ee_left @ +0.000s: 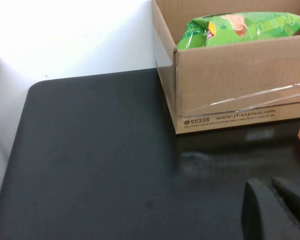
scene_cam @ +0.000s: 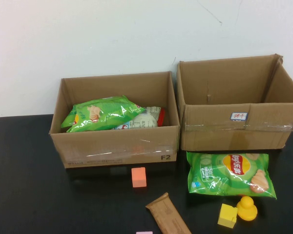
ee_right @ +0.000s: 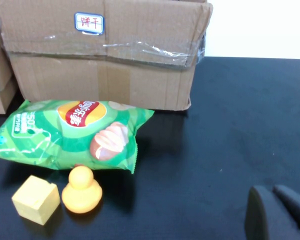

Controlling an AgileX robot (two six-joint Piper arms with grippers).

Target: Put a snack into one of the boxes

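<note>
Black table (scene_cam: 29,195) against white wall (scene_cam: 88,34), left gripper (ee_left: 277,210) and right gripper (ee_right: 280,212) closed — empty, well above tabletop

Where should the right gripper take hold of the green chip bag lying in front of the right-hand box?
Probably from above, at the free right end of the chip bag, clear of the duck. It lies flat and puffy, so pinching that crimped edge suits. Right gripper and left gripper are shut.
</note>
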